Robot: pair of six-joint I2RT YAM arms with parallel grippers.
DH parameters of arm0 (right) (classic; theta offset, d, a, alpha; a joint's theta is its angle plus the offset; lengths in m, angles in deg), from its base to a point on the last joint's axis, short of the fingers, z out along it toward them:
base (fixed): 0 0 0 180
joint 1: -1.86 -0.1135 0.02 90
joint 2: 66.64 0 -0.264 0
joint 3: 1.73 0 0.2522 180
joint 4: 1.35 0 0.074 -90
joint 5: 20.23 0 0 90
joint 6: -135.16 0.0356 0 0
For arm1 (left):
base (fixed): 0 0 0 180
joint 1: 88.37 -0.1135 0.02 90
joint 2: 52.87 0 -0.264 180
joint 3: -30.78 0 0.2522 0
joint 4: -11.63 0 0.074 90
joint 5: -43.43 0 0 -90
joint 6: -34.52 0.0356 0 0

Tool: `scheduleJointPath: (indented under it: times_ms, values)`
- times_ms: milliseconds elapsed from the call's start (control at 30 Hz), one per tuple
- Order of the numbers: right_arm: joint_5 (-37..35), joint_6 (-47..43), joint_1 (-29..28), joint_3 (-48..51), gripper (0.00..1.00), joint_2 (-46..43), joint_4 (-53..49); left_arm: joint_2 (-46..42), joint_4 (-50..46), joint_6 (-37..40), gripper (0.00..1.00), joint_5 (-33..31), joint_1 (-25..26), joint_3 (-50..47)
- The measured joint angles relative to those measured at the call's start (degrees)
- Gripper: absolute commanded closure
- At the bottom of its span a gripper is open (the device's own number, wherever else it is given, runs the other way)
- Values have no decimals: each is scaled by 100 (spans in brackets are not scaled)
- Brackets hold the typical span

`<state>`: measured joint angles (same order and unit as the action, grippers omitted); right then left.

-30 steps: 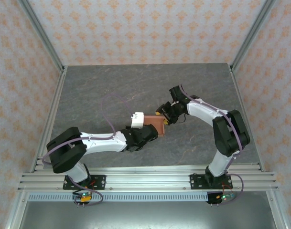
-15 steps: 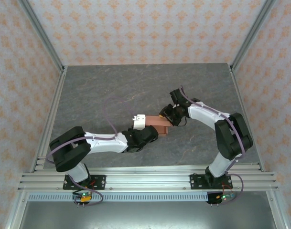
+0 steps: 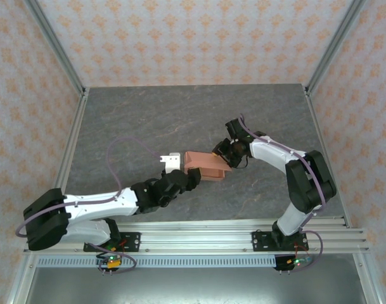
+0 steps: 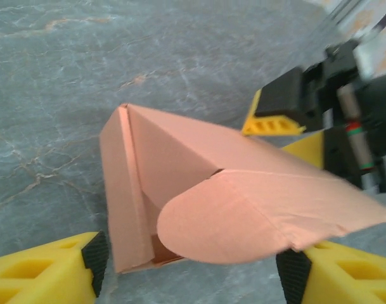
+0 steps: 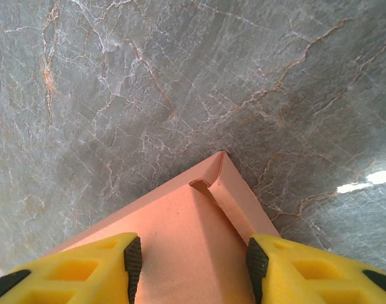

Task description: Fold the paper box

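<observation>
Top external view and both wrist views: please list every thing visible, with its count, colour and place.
salmon-orange thin card paper box: one, salmon-orange, mid-table, partly folded.
grey marbled stone-look table: one, grey, beneath everything.
patterned wall panels: three, peach, around the table.
metal frame rails: several, silver, near edge and corners.
left arm, right arm: two, white and black, near-edge bases.
left claw: one, yellow fingers, open, facing the box.
right claw: one, yellow fingers, shut on the box.

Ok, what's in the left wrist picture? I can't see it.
A half-folded salmon paper box, rounded flap sticking out, against the grey marbled table. The left gripper stands open, yellow fingers either side; the right gripper holds its far end.
</observation>
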<state>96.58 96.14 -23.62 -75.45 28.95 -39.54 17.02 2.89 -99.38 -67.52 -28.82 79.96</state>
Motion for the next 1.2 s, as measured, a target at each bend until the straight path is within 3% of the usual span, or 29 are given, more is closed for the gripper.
scheduleJointPath:
  times_ms: [167, 367, 767, 1000, 1200]
  values:
    - [-7, 2, 0, 0, 49, -2, 0, -356, -66, 39, 20, 15, -136, 85]
    - [-11, 0, 0, 0, 49, -9, -7, -376, -306, -39, 17, 17, -686, 343]
    - [-627, -186, -42, -223, 43, -94, -546, 1360, -564, 55, 18, 286, -1161, 719]
    - [-1346, -839, -42, -796, 38, -219, -1322, 2214, -485, 90, 20, 715, -1161, 901]
    - [-1738, -1545, -42, -1095, 37, -577, -1679, 2350, -278, 72, 20, 863, -1161, 907]
